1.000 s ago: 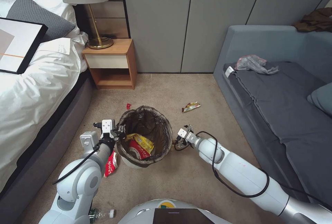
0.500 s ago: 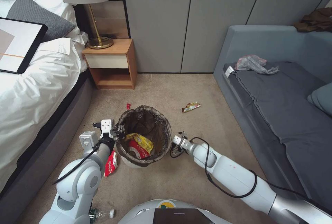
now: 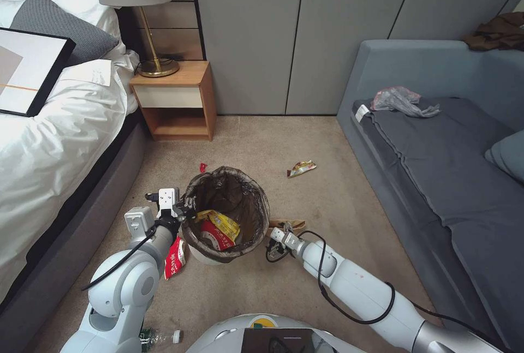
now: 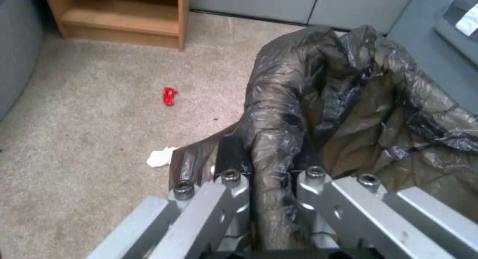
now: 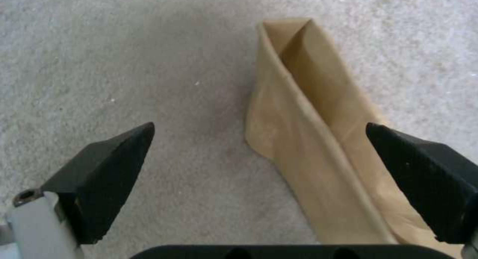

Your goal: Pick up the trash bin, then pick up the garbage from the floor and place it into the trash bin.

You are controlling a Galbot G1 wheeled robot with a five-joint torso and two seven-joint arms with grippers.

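The trash bin (image 3: 252,200) is a small white bin with a dark bag liner, standing on the carpet with red and yellow wrappers inside. My left gripper (image 3: 183,212) is shut on its rim; the left wrist view shows the fingers (image 4: 234,184) pinching the liner fold (image 4: 271,139). My right gripper (image 3: 277,237) hangs low beside the bin, over a tan paper bag (image 3: 287,224). In the right wrist view it is open (image 5: 260,126), with the tan bag (image 5: 319,139) standing on edge between the fingers. More garbage lies about: a red-and-white wrapper (image 3: 174,257), a yellow wrapper (image 3: 301,167), a red scrap (image 3: 203,167), a bottle (image 3: 159,336), a tissue wad (image 4: 160,157).
A bed (image 3: 49,140) runs along the left and a grey sofa (image 3: 453,167) along the right. A wooden nightstand (image 3: 177,99) with a lamp stands against the back wall. Open carpet lies between bin and wall.
My right arm has drawn back toward me and dropped closer to the floor, uncovering the tan paper bag beside the bin. The left arm and the bin have stayed put.
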